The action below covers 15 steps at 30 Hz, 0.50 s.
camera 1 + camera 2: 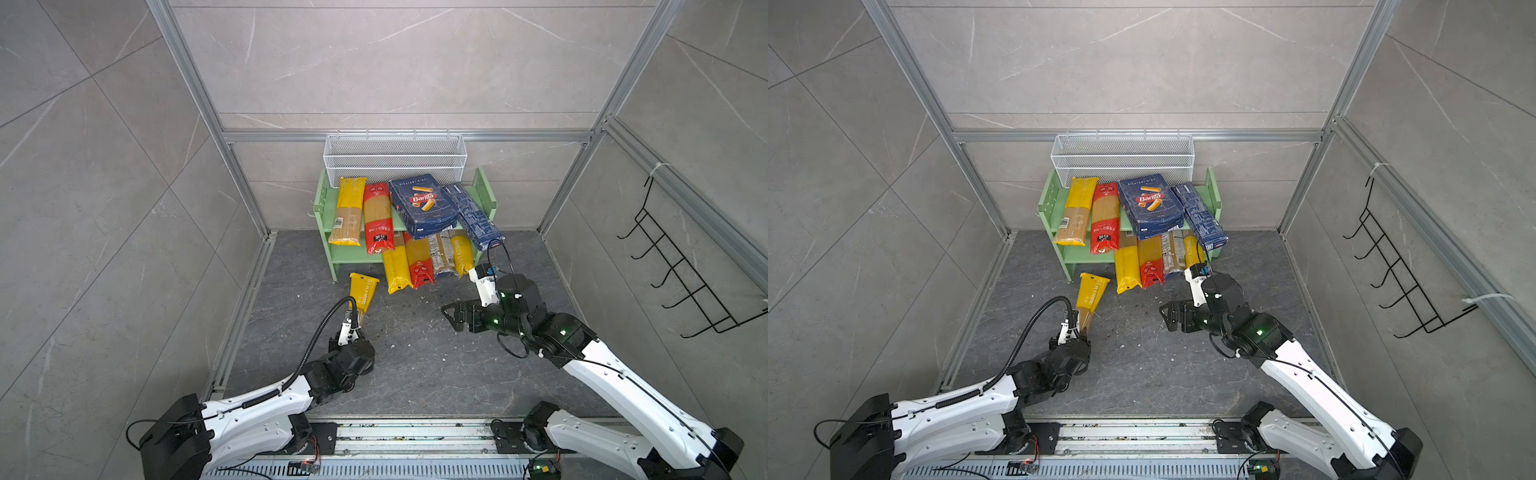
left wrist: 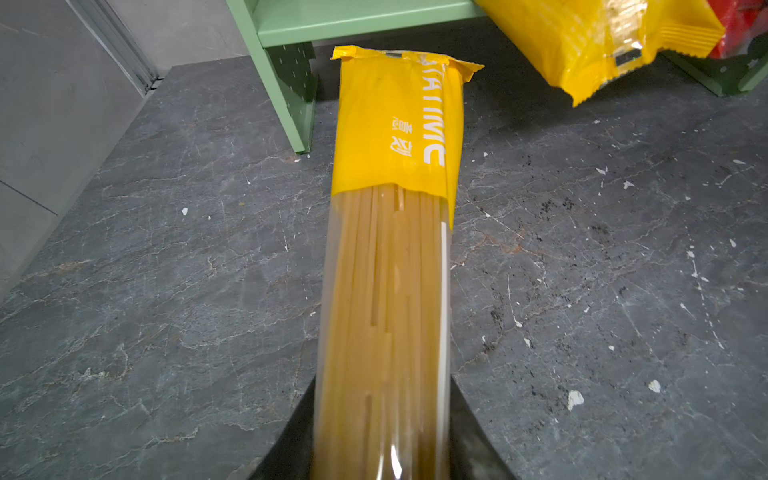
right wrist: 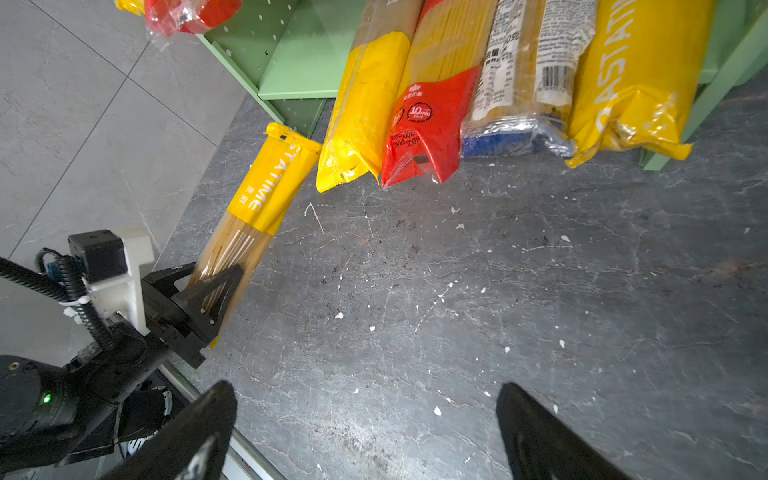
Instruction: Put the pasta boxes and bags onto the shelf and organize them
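Note:
My left gripper (image 1: pixel 356 322) (image 2: pixel 382 436) is shut on the clear end of a yellow PASTATIME spaghetti bag (image 1: pixel 362 293) (image 2: pixel 395 166) (image 3: pixel 266 195). The bag's yellow end points at the left leg of the light green shelf (image 1: pixel 321 203) (image 2: pixel 332 20). On the top tier a yellow bag (image 1: pixel 348 212) and a red bag (image 1: pixel 377 218) lie beside the wide Barilla box (image 1: pixel 422 203) and the narrow blue box (image 1: pixel 471 216). Several bags (image 1: pixel 420 262) (image 3: pixel 428 104) stick out of the lower tier. My right gripper (image 1: pixel 451 316) (image 3: pixel 365 415) hangs open and empty over the floor.
A white wire-mesh basket (image 1: pixel 395 156) hangs on the back wall above the shelf. A black wire hook rack (image 1: pixel 681 266) is on the right wall. Aluminium frame posts (image 1: pixel 249 199) bound the grey floor (image 1: pixel 415 353), and the arms' base rail (image 1: pixel 415 436) runs along the front.

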Each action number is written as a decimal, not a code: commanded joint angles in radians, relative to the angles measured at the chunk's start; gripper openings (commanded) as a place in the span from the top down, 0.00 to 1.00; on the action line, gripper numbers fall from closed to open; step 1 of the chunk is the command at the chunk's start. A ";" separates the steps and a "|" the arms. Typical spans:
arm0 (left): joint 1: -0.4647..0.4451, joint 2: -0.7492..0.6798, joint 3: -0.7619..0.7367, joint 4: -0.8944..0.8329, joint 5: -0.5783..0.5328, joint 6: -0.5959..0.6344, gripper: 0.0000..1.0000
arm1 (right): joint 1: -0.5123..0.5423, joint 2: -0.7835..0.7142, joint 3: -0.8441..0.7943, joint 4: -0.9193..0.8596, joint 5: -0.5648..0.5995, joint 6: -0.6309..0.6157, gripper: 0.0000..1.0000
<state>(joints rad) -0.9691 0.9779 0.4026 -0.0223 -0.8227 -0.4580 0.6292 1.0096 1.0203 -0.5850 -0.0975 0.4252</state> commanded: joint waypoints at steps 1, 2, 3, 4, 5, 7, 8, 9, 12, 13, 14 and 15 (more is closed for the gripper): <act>0.029 -0.044 0.090 0.166 -0.055 0.063 1.00 | -0.003 0.027 0.046 0.031 -0.027 -0.008 0.00; 0.037 -0.045 0.097 0.164 -0.047 0.067 1.00 | -0.003 0.039 0.054 0.033 -0.032 -0.008 0.00; 0.042 -0.044 0.103 0.167 -0.042 0.073 1.00 | -0.003 0.048 0.062 0.036 -0.036 -0.008 0.00; 0.046 -0.045 0.109 0.169 -0.035 0.079 1.00 | -0.003 0.057 0.070 0.035 -0.037 -0.010 0.00; 0.051 -0.042 0.117 0.169 -0.033 0.083 1.00 | -0.003 0.066 0.078 0.039 -0.038 -0.011 0.00; 0.067 -0.034 0.129 0.175 -0.020 0.096 1.00 | -0.003 0.085 0.091 0.046 -0.042 -0.013 0.00; 0.078 -0.028 0.137 0.175 -0.014 0.098 1.00 | -0.003 0.097 0.100 0.049 -0.047 -0.014 0.00; 0.088 -0.020 0.143 0.186 -0.002 0.108 1.00 | -0.003 0.109 0.108 0.053 -0.052 -0.014 0.00; 0.126 0.006 0.163 0.216 0.031 0.121 1.00 | -0.003 0.141 0.121 0.068 -0.061 -0.013 0.00; 0.142 0.017 0.168 0.227 0.043 0.124 1.00 | -0.004 0.149 0.124 0.074 -0.065 -0.012 0.00; 0.162 0.031 0.177 0.240 0.062 0.126 1.00 | -0.003 0.160 0.128 0.080 -0.069 -0.011 0.00; 0.180 0.050 0.187 0.251 0.080 0.127 1.00 | -0.003 0.169 0.132 0.085 -0.069 -0.011 0.00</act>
<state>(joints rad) -0.8310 1.0153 0.5064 0.0311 -0.7296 -0.3710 0.6289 1.1561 1.1191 -0.5304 -0.1474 0.4252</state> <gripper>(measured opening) 0.342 0.995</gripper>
